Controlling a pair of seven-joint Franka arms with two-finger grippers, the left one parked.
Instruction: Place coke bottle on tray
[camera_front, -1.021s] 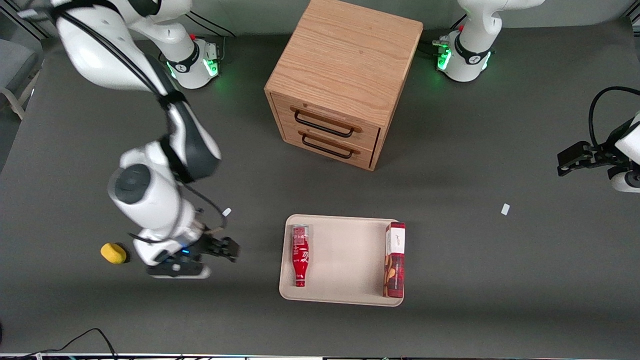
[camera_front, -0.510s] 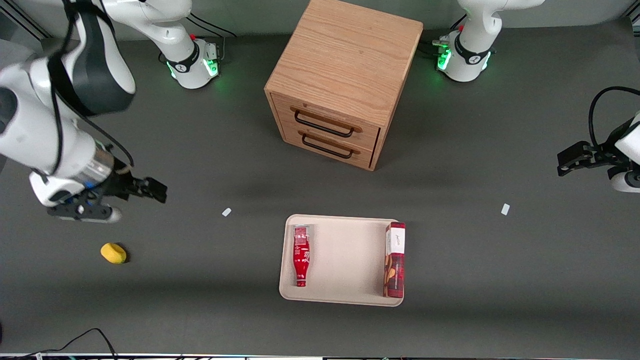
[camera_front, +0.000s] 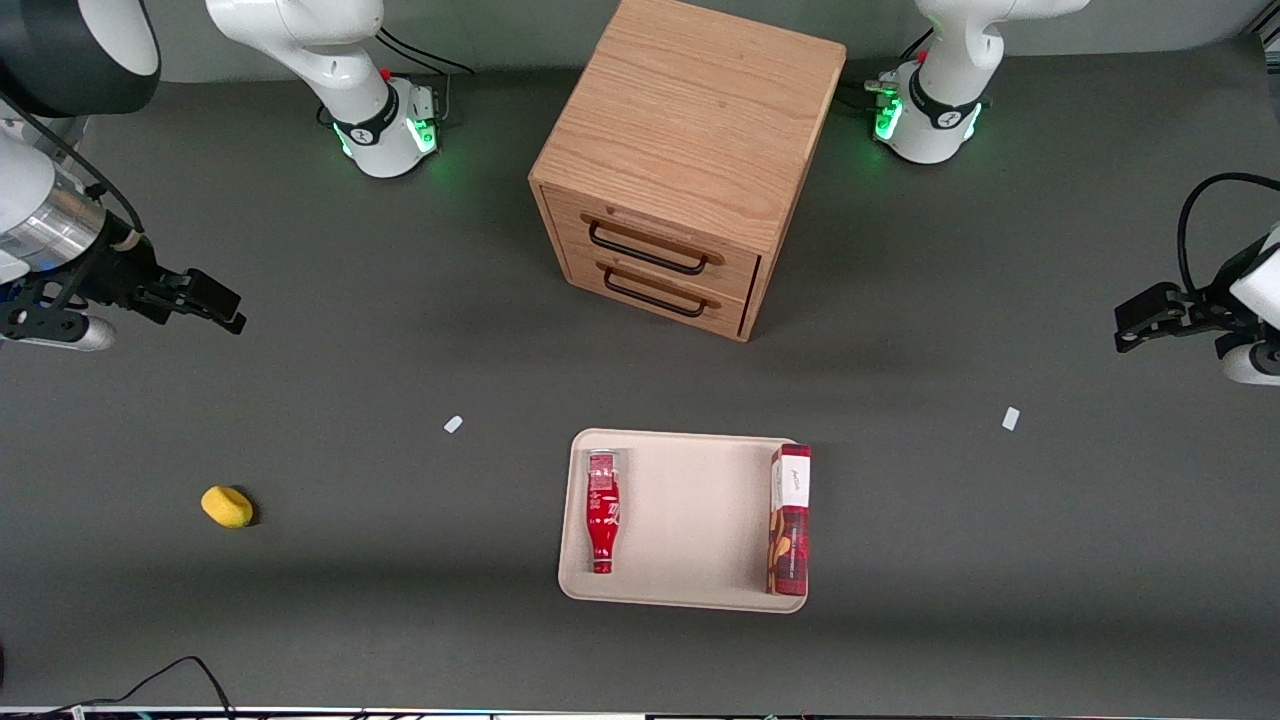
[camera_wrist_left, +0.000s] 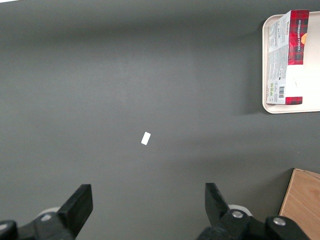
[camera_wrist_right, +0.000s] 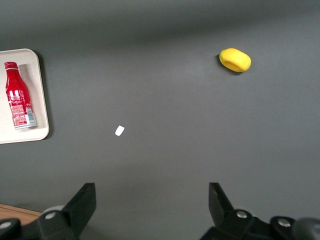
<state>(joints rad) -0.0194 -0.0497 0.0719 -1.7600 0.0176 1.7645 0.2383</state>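
The coke bottle (camera_front: 602, 511) lies flat on the cream tray (camera_front: 690, 520), along the tray edge toward the working arm's end, cap pointing to the front camera. It also shows in the right wrist view (camera_wrist_right: 18, 101), on the tray's corner (camera_wrist_right: 40, 131). My right gripper (camera_front: 205, 300) is open and empty, high above the bare table at the working arm's end, well away from the tray. In its wrist view the gripper (camera_wrist_right: 152, 197) has its fingers wide apart over bare grey table.
A red-and-white box (camera_front: 790, 520) lies on the tray's edge toward the parked arm. A wooden two-drawer cabinet (camera_front: 680, 170) stands farther from the camera than the tray. A yellow object (camera_front: 227, 506) and two white scraps (camera_front: 453, 424) (camera_front: 1010, 418) lie on the table.
My right gripper has lifted and swung away from the tray, toward the working arm's end and farther from the camera. The bottle stays lying on the tray.
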